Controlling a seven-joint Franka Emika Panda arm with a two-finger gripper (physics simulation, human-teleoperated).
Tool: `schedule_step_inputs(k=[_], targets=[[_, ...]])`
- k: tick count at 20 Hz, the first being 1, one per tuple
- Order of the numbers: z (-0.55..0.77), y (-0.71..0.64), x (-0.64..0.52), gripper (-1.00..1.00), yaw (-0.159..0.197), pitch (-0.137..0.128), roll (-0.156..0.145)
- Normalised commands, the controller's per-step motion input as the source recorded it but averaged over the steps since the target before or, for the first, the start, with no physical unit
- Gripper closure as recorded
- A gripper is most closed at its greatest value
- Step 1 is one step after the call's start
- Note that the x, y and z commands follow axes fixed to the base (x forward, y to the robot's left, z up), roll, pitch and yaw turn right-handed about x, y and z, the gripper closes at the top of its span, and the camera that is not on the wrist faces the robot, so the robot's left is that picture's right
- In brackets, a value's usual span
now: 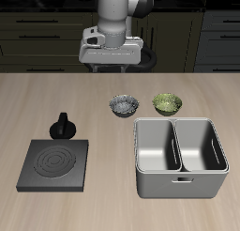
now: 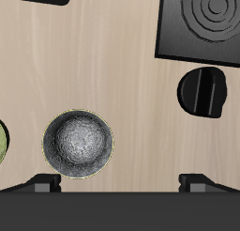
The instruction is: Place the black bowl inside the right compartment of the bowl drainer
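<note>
The black bowl (image 1: 123,105) (image 2: 79,144) sits on the table below the released, spread jaws.

The pale wood counter (image 1: 103,192) is carrying five things. The black bowl (image 1: 123,105) is sitting almost under the pincer (image 1: 111,58), the olive-green bowl (image 1: 167,104) just beside it. The bowl drainer (image 1: 181,159) is standing nearer the front edge than the pincer, well apart from the black stove plate (image 1: 55,163) and dark stove knob (image 1: 63,127).
</note>
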Motion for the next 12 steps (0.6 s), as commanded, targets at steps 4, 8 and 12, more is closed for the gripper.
schedule_step_inputs(k=[4, 8, 12], targets=[[-0.28, -0.01, 0.07, -1.00, -0.003, 0.018, -0.014], [-0.36, 0.03, 0.08, -1.00, -0.023, 0.052, -0.007], [-0.41, 0.11, 0.00, -1.00, -0.026, 0.058, 0.014]])
